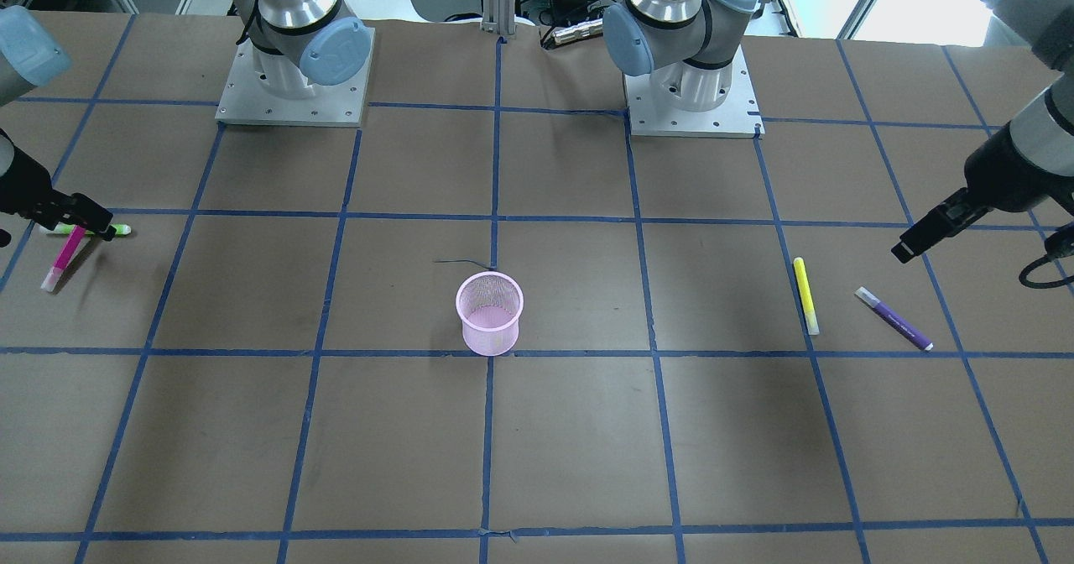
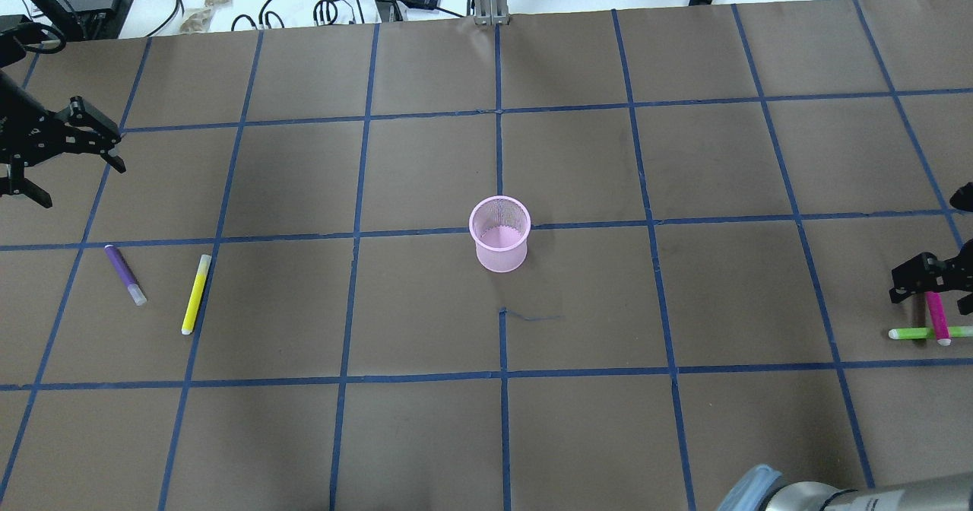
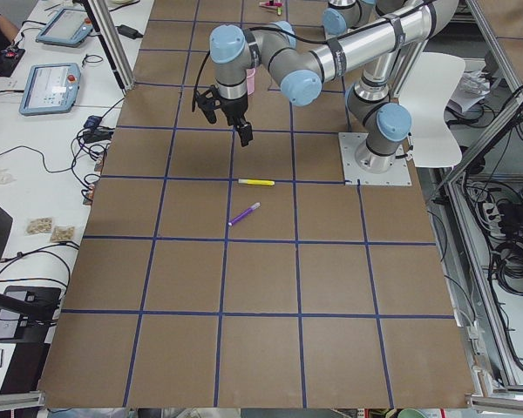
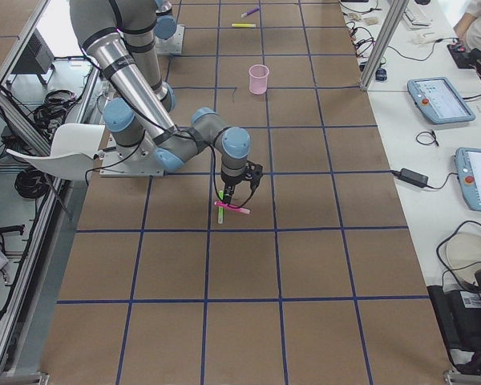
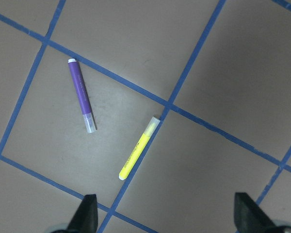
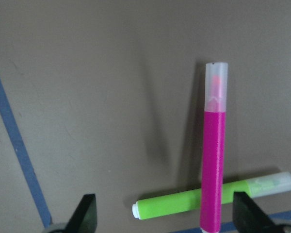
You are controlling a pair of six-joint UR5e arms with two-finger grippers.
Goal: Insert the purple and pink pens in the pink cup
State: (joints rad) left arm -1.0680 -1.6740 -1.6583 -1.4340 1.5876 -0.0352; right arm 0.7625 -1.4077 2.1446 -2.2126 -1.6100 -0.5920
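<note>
The pink cup (image 2: 499, 233) stands upright at the middle of the table (image 2: 684, 435), and its mesh interior holds nothing. Neither pen is inserted, so both insertions are left to do.

The pink pen (image 6: 214, 145) lies well apart from the cup, toward the robot's right. It rests across a green pen (image 6: 184, 204), so one end looks propped clear of the surface. The right gripper (image 2: 929, 289) hangs directly over this pen. Its jaws are spread wide, with the pen between them and touching neither finger. This reads as the approach to the first grasp.

The purple pen (image 5: 81, 94) lies flat, well apart from the cup, toward the robot's left. A yellow pen (image 5: 139, 154) lies just beside it, on the side nearer the cup, and the two do not touch. The left gripper (image 5: 166, 218) hovers above and near this pair, on the side away from the cup. Its jaws are released and hold nothing.

Judged progress: zero of two pens placed. Each pen requires a grasp, a lift, a carry to the cup and a release.
</note>
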